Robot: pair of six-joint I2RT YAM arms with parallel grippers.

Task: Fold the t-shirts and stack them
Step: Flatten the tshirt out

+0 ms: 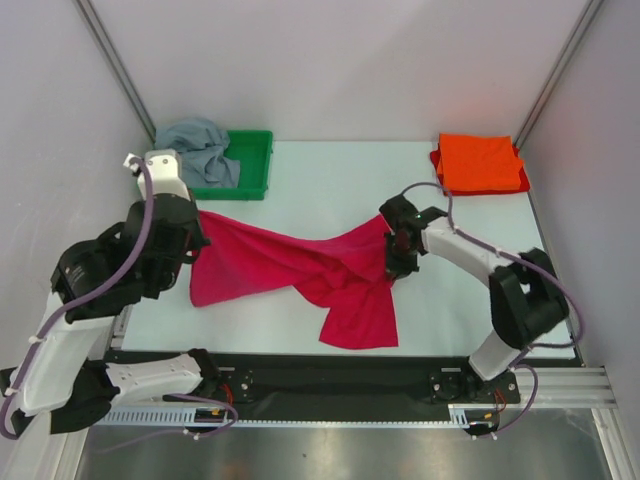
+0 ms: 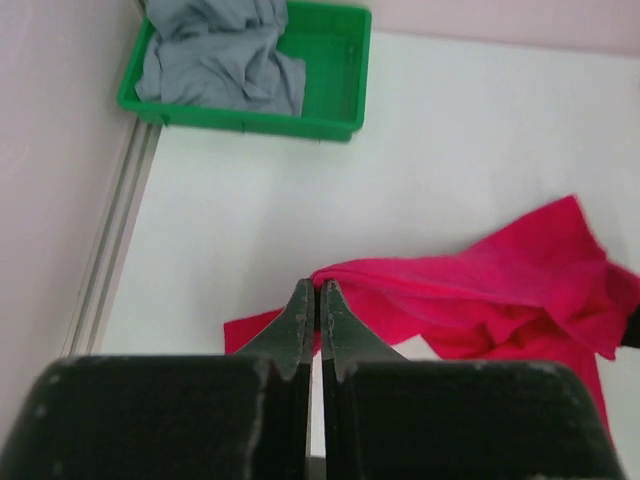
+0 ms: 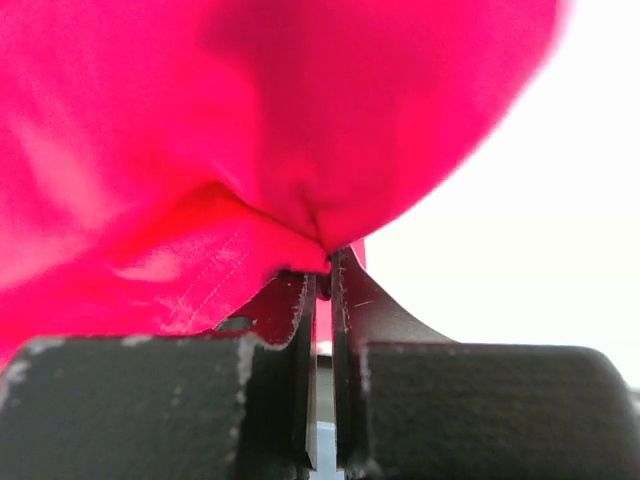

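Observation:
The crimson-pink t-shirt (image 1: 300,270) is stretched between my two grippers above the middle of the table, its lower part drooping onto the surface. My left gripper (image 1: 196,215) is shut on its left edge; the left wrist view shows the fingertips (image 2: 303,300) pinching the cloth (image 2: 480,290). My right gripper (image 1: 392,232) is shut on the right end, and pink cloth (image 3: 250,130) fills the right wrist view. The grey t-shirt (image 1: 200,148) lies crumpled in the green tray (image 1: 255,160). The orange t-shirt (image 1: 480,163) lies folded at the back right.
The green tray (image 2: 340,70) stands at the back left by the wall, with the grey shirt (image 2: 215,55) in it. Side walls and frame posts close in the table. A black rail (image 1: 330,375) runs along the near edge.

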